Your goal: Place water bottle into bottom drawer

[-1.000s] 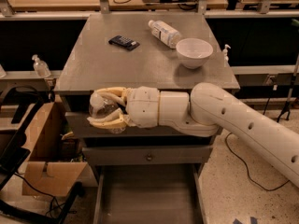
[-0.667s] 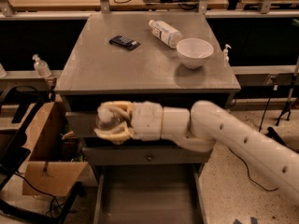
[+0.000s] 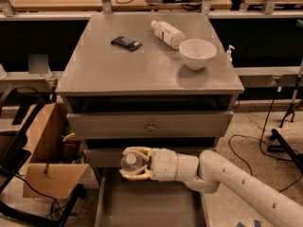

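Observation:
My gripper [image 3: 133, 164] is shut on the water bottle [image 3: 129, 162]. It is a clear plastic bottle seen end-on, with its body mostly hidden between the cream fingers [image 3: 137, 151]. The gripper holds it low in front of the grey cabinet, below the knobbed drawer front [image 3: 150, 125]. It is just above the back end of the bottom drawer [image 3: 147, 205]. That drawer is pulled out and shows a plain flat grey floor. My white arm [image 3: 236, 183] reaches in from the lower right.
On the cabinet top [image 3: 109, 67] lie a bottle with a large white label [image 3: 168, 33] on its side, a white bowl [image 3: 197, 53] and a small black device [image 3: 126, 43]. An open cardboard box [image 3: 47, 150] stands at the left. Cables run across the floor at the right.
My gripper has moved down with the bottle, from the level of the top drawer to just above the open bottom drawer.

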Controlling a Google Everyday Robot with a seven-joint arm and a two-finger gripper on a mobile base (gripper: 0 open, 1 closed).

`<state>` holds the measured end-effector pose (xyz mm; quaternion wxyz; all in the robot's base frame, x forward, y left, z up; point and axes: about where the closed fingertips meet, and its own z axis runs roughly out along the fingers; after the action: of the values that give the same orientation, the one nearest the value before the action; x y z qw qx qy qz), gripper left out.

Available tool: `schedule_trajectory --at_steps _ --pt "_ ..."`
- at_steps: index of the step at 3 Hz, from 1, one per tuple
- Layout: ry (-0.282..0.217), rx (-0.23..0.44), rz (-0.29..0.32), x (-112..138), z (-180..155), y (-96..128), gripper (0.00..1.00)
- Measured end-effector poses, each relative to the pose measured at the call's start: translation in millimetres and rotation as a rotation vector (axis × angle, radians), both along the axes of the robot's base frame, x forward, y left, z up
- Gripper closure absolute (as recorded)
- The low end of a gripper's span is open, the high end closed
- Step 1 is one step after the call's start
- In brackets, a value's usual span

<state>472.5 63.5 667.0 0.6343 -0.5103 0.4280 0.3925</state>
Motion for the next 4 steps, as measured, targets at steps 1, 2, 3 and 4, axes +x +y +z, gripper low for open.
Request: schedule_trajectory --at_steps 1,2,3,4 --pt "0.030 -0.051 0.004 5.8 -61.6 -14.5 1.00" --pt "0.031 -0.051 0.004 5.8 -61.7 -14.5 1.00" --pt "0.158 -0.041 -0.027 19.9 -130.5 -28.2 1.00" --pt "0.250 -0.032 -0.051 29.0 -194.1 -41.7 1.00"
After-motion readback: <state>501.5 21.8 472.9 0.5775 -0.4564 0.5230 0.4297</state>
